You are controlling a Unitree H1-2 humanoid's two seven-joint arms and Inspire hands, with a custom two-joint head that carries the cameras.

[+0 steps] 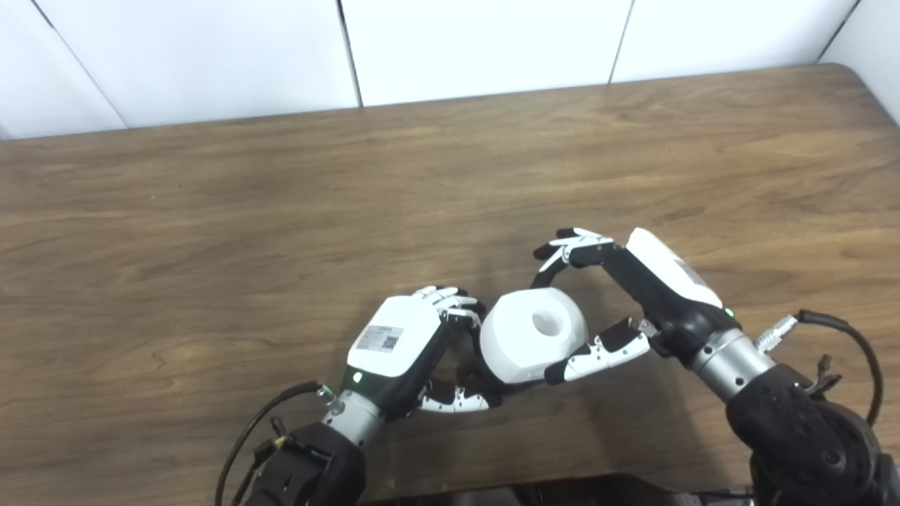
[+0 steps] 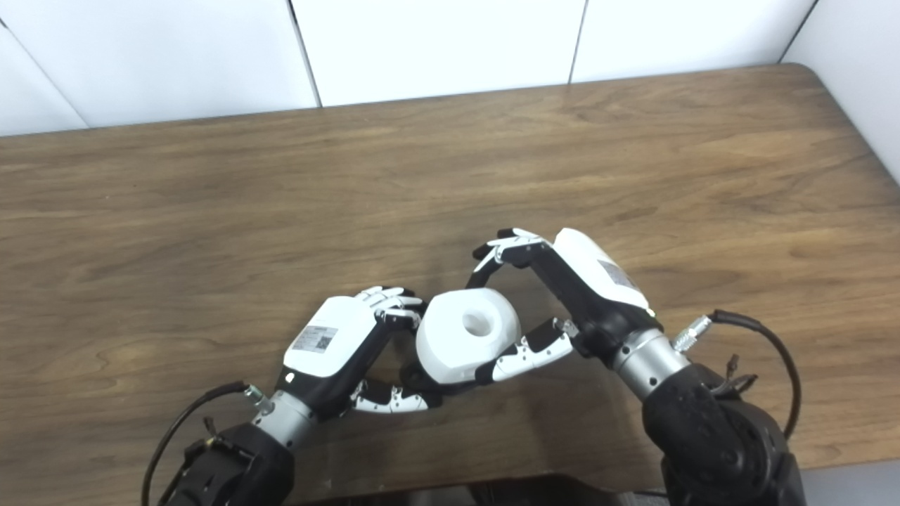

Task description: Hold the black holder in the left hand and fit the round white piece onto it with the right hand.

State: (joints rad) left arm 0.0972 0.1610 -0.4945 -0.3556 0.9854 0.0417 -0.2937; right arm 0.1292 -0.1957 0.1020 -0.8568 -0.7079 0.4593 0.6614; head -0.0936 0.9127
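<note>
The round white piece [image 1: 532, 334], thick with a hole in its middle, sits between my two hands near the table's front edge. My right hand [image 1: 619, 295] is half open around it, fingers over its far side and thumb under its near right edge. My left hand [image 1: 415, 344] is curled around the black holder [image 1: 470, 369], of which only a dark sliver shows between the palm and the white piece. The white piece presses against the holder's right side and hides most of it. In the right eye view the white piece [image 2: 467, 336] sits the same way.
The brown wooden table [image 1: 281, 211] stretches far to the back and both sides, ending at a white panelled wall. Black cables hang by both wrists near the front edge.
</note>
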